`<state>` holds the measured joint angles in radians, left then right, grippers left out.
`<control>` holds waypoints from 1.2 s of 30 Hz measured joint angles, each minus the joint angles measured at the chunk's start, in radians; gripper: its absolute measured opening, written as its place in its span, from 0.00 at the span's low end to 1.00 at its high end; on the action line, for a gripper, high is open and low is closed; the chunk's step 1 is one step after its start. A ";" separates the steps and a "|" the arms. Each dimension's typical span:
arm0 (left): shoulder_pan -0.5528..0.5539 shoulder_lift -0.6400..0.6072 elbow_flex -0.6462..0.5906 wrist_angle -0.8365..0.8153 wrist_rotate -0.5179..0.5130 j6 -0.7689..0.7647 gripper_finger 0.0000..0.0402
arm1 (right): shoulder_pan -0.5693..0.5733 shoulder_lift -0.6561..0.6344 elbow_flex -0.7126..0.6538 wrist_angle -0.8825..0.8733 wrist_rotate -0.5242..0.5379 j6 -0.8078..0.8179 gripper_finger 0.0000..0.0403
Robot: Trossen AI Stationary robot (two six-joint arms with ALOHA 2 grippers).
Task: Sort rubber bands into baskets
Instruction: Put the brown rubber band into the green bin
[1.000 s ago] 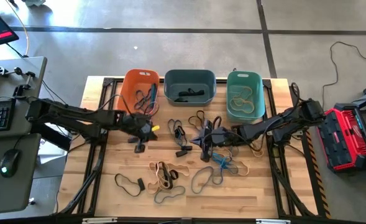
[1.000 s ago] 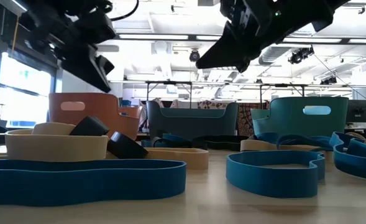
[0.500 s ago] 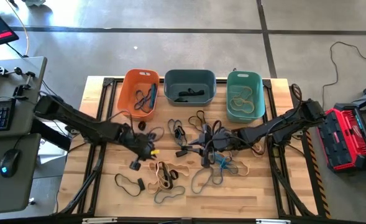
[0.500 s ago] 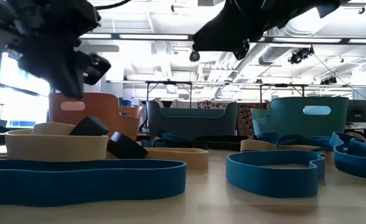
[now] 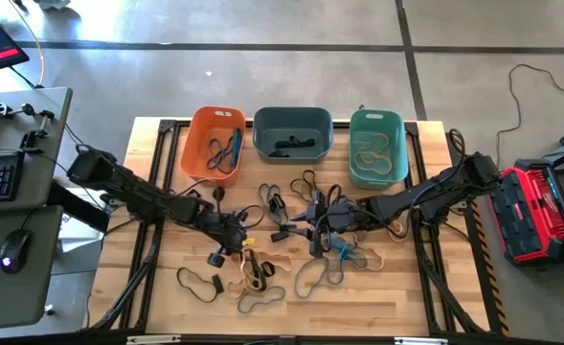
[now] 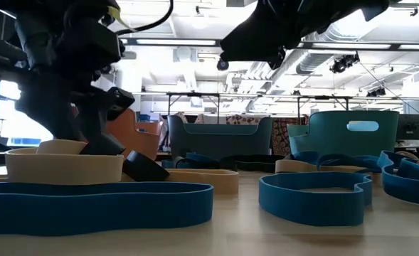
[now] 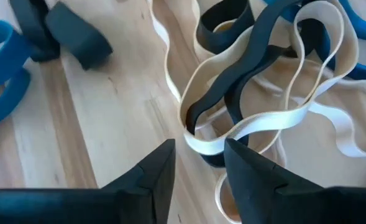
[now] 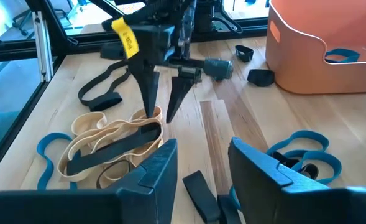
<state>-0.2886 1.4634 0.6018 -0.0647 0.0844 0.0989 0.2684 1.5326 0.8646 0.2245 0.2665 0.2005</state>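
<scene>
I've got the left gripper (image 5: pixel 236 241) low over the tan and black tangle (image 5: pixel 254 269) near the front middle of the table (image 5: pixel 157 287), fingers parted with nothing between them. On the left wrist cam the two fingertips (image 7: pixel 164 163) straddle the edge of a tan band (image 7: pixel 257 124) crossed by a black band (image 7: pixel 232 81), tips close to it; can't tell if they touch. From the right wrist cam I see the left gripper (image 8: pixel 160 112) angled down at that same pile (image 8: pixel 111 146), fingers spread.

Right gripper (image 5: pixel 312 224) sits over the middle cluster of blue and dark bands (image 5: pixel 334 247), fingers apart and empty; right wrist cam shows wood and a black strip (image 8: pixel 198 190) between its fingers (image 8: pixel 158 171).

Baskets along the far edge, in a row: orange basket (image 5: pixel 198 144) on the left with a few dark and blue bands inside, slate basket (image 5: pixel 292 120) in the middle with dark bands, teal basket (image 5: pixel 375 119) on the right with tan bands.

Loose bands are spread over the table in front of the baskets: a dark loop (image 5: pixel 197 282) front left, a blue loop (image 5: pixel 310 278) front centre, more tan and dark ones between the two grippers.

Low cam: thick blue bands (image 6: pixel 95 206) and a tan one (image 6: pixel 63 167) in the foreground, all three baskets behind
</scene>
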 joint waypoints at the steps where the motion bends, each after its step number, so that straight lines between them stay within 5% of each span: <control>1: 0.000 0.007 0.000 0.006 0.000 0.008 0.34 | 0.000 0.000 0.000 0.000 0.000 0.000 0.33; 10: 0.000 0.017 0.000 0.039 0.053 0.051 0.29 | 0.000 0.000 0.000 -0.002 0.000 0.000 0.33; 20: 0.001 0.016 0.002 0.031 0.061 0.087 0.02 | 0.000 0.000 0.000 -0.002 0.000 0.000 0.33; 36: 0.110 0.009 0.241 -0.176 0.047 0.134 0.01 | 0.000 0.000 0.000 -0.003 0.000 -0.020 0.33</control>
<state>-0.1790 1.4719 0.8430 -0.2405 0.1313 0.2325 0.2684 1.5326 0.8646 0.2218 0.2661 0.1806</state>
